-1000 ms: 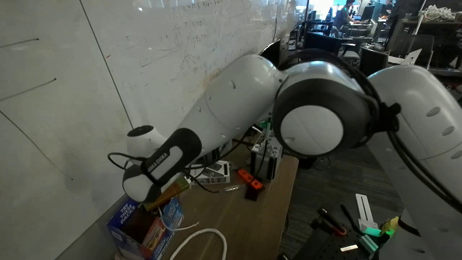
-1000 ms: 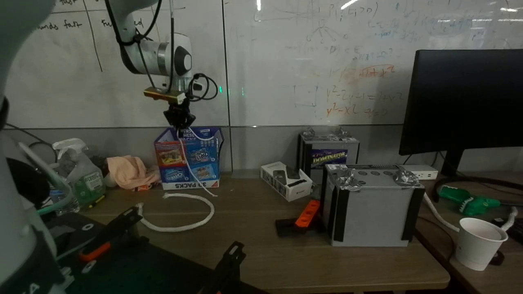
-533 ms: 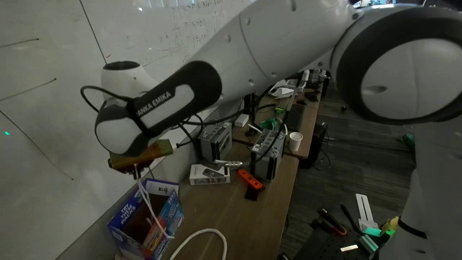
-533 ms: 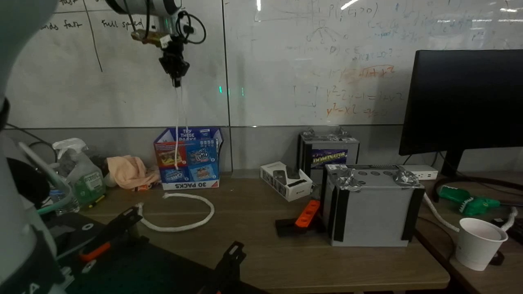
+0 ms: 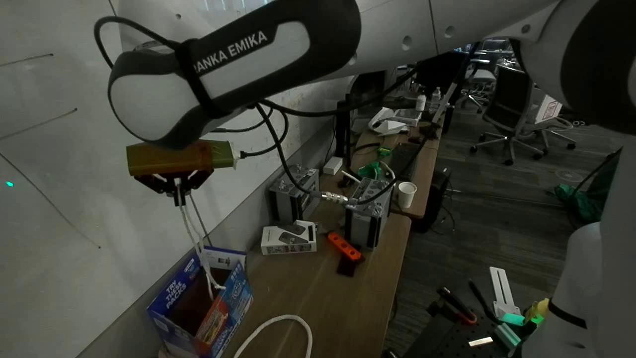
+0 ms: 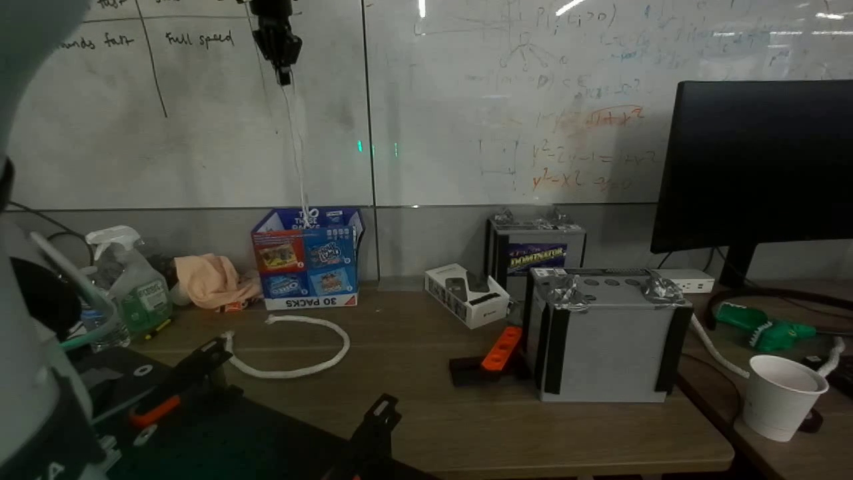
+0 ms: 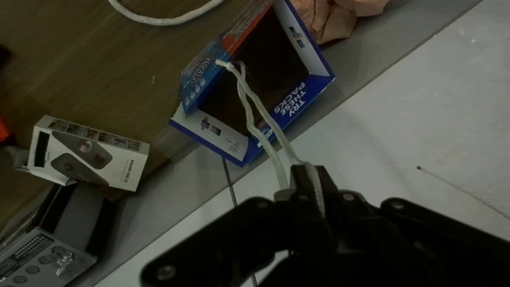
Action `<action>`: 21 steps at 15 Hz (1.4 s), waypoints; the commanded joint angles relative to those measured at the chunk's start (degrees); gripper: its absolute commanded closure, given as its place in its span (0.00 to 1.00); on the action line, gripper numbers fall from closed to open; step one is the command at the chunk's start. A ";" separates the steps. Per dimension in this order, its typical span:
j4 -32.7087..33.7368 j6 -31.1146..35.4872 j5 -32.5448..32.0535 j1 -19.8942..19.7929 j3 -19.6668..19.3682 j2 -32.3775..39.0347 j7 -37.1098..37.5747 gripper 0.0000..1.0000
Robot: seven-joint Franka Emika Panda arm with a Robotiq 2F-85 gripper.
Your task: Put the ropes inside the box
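Pinching a white rope (image 7: 263, 110), the hand (image 5: 179, 201) hangs high above the blue box (image 6: 313, 263); another rope (image 6: 293, 374) lies curved on the worktop (image 6: 406, 353).

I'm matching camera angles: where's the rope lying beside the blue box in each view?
In an exterior view: rope left of centre, cut by bottom edge.
In an exterior view: rope in lower half, left of centre.
Wrist view: rope cut by top edge.
Shared landmark: blue box.

In an exterior view: spray bottle (image 6: 143, 300), peach cloth (image 6: 216, 283) far left; grey case (image 6: 610, 353) right, orange item (image 6: 502, 349) just left of it; monitor (image 6: 753, 163) far right; paper cup (image 6: 781, 403) near right; whiteboard (image 6: 453, 113) behind.
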 commanded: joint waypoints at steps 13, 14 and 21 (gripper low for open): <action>11.81 -0.36 -1.23 -1.07 1.32 9.89 5.64 0.93; 12.90 -0.53 -1.25 -0.95 1.20 10.51 6.05 0.92; 17.50 -0.24 -1.37 -0.60 0.50 13.32 8.03 0.92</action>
